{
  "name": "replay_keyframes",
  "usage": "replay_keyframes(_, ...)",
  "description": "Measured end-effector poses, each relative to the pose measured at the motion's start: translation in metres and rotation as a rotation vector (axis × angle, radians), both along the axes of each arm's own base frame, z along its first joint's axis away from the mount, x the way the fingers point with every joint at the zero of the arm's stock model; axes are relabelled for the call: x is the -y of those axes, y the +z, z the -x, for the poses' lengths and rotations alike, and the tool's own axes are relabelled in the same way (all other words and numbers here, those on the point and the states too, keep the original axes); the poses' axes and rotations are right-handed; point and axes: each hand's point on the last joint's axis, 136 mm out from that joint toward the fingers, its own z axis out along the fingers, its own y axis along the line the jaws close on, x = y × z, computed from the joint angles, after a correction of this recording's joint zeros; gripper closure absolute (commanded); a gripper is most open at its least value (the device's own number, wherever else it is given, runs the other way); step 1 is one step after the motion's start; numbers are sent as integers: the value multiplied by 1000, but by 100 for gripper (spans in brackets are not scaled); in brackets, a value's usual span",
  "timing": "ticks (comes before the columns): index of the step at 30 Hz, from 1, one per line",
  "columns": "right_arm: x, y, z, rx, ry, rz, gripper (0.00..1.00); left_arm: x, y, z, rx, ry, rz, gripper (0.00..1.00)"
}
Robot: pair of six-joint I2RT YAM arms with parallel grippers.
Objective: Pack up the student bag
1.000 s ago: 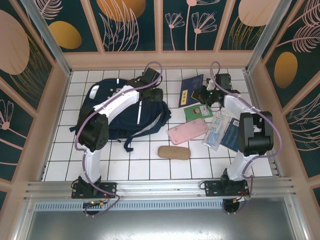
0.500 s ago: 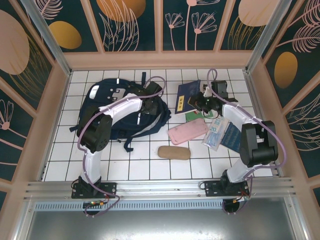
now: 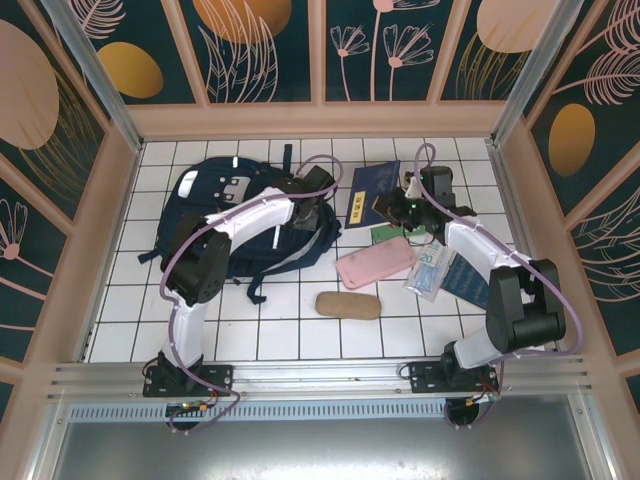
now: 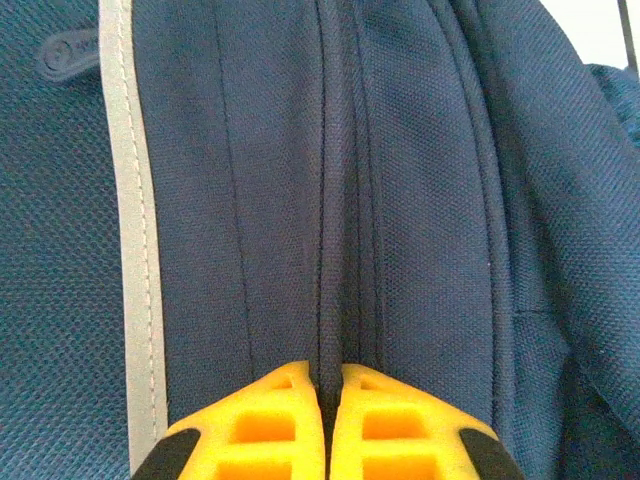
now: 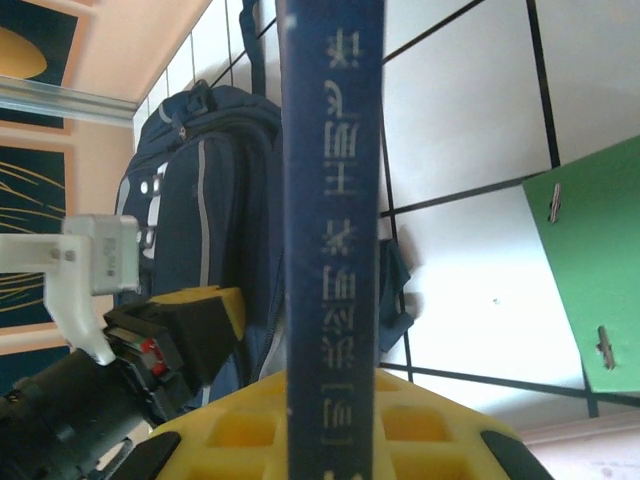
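Left gripper is clamped tight on a raised seam of the student bag, yellow fingers pressed together on the navy fabric. The bag sprawls across the upper left of the white tiles in the top view. Just right of it, the right gripper pinches a dark blue book, spine facing the wrist camera, with a green card on the tiles at the frame's right edge.

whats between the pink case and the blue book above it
A green card lies flat between the blue book and the pink case; the top view shows it.
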Motion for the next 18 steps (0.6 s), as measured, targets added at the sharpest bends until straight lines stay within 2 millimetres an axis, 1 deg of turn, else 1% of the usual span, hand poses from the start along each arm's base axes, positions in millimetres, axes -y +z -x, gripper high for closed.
replay_keyframes(2, -5, -1, 5, -4, 1, -11, 100, -1, 15, -1, 20, 3, 13, 100)
replay_keyframes(5, -14, 0, 10, 5, 0, -37, 100, -6, 46, -3, 61, 18, 35, 100)
replay_keyframes(10, -32, 6, 21, 32, -1, -110, 100, -22, 99, -12, 135, 57, 88, 100)
replay_keyframes(12, -41, 8, 23, 48, -2, -142, 100, -31, 113, -14, 151, 74, 119, 100)
replay_keyframes(15, -59, 13, 28, 70, 2, -195, 100, -43, 128, -17, 153, 93, 182, 100)
replay_keyframes(18, -87, 20, 29, 101, 23, -258, 100, -54, 143, -18, 158, 106, 251, 100)
